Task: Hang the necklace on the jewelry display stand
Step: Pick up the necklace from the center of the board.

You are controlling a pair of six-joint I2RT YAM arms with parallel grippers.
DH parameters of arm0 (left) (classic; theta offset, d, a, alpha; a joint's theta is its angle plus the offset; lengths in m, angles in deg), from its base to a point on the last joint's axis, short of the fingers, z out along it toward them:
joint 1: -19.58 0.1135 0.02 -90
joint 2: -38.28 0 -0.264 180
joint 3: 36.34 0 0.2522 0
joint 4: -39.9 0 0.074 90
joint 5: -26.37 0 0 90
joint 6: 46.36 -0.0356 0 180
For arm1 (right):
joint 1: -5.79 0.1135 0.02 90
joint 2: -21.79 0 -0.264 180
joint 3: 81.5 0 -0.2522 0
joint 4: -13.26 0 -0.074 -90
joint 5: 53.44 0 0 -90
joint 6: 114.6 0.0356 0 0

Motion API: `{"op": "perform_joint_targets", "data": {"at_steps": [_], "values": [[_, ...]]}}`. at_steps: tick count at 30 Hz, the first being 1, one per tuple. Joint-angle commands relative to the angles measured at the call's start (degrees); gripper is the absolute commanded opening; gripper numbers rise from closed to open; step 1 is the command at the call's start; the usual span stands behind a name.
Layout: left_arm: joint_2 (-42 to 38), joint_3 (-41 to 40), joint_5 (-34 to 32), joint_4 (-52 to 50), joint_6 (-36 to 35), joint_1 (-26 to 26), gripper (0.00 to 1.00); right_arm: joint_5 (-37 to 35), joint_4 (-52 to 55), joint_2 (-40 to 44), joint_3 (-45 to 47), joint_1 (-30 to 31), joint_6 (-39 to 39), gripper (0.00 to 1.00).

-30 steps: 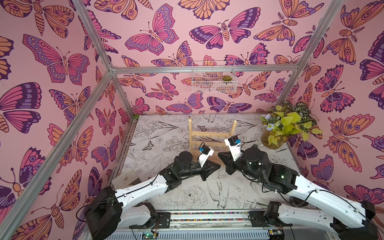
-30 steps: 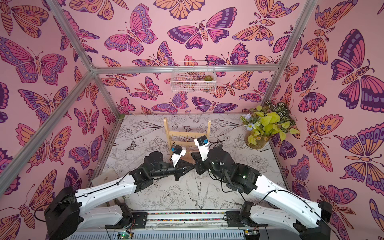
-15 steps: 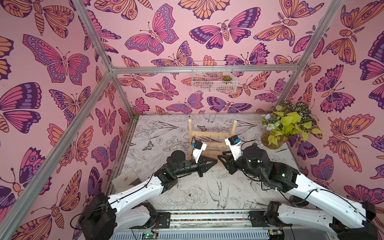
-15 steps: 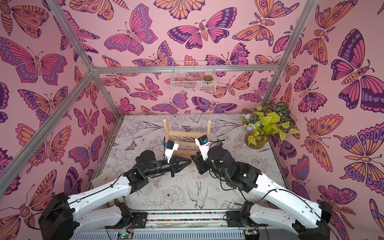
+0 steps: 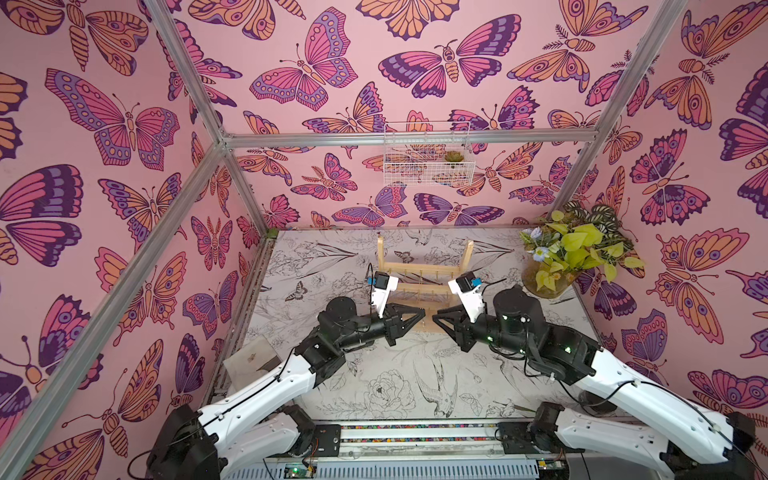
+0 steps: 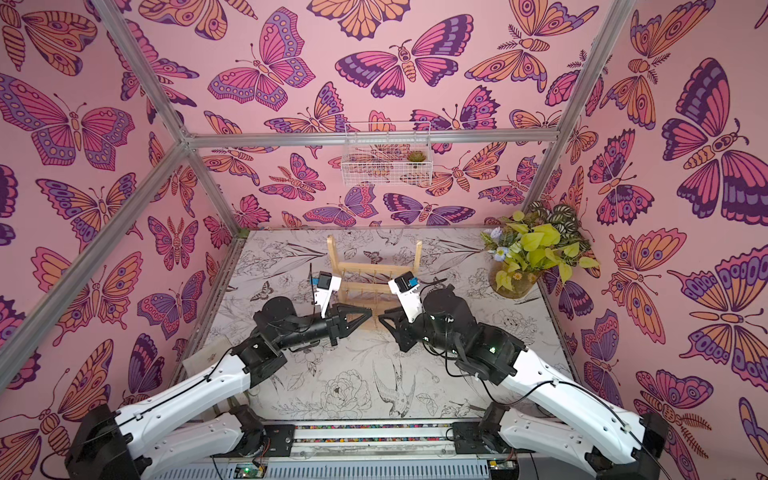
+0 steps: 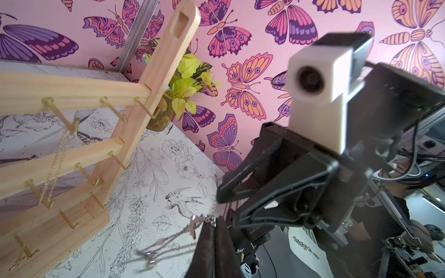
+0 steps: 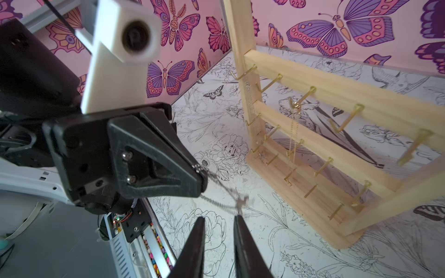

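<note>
The jewelry display stand (image 5: 424, 272) (image 6: 374, 266) is a pale wooden rack with gold hooks, standing mid-table. In both top views my two grippers meet tip to tip just in front of its base. The left gripper (image 5: 423, 321) (image 6: 370, 311) (image 7: 215, 217) is shut on the necklace (image 7: 183, 231) (image 8: 218, 180), a thin chain that looks silvery here. It droops in a loop from the pinched tips. The right gripper (image 5: 434, 320) (image 6: 380, 321) (image 8: 219, 217) is open, and the chain's clasp (image 8: 240, 203) hangs just above one of its fingertips (image 8: 237, 217).
Another fine gold chain (image 7: 57, 163) (image 8: 293, 130) hangs from a hook on the stand's top crossbar. A potted plant (image 5: 552, 266) stands at the right back corner. A white wire basket (image 5: 428, 162) is mounted on the back wall. A flat pale card (image 5: 253, 357) lies at the left.
The left arm has drawn back a little to the left and its wrist has lifted toward the stand. The right arm has barely moved. The gripper tips still face each other.
</note>
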Motion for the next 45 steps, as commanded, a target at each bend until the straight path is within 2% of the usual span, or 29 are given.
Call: {"op": "perform_joint_targets", "data": {"at_steps": [1,11,25,45], "values": [[-2.1,1.5,0.7,-2.0,0.0,0.6,0.00,3.9,-5.6,-0.1,1.1,-0.1,0.7,0.24],[-4.5,2.9,0.1,-4.5,0.0,1.4,0.00,5.5,-15.1,-0.5,2.8,0.5,1.0,0.24],[-5.0,3.1,0.2,-4.5,-0.1,1.5,0.00,6.2,-17.6,-3.1,2.4,0.9,1.0,0.21],[-5.7,3.3,0.7,-4.2,0.4,1.6,0.00,3.5,-17.7,-4.1,1.9,0.9,0.3,0.15]]}}
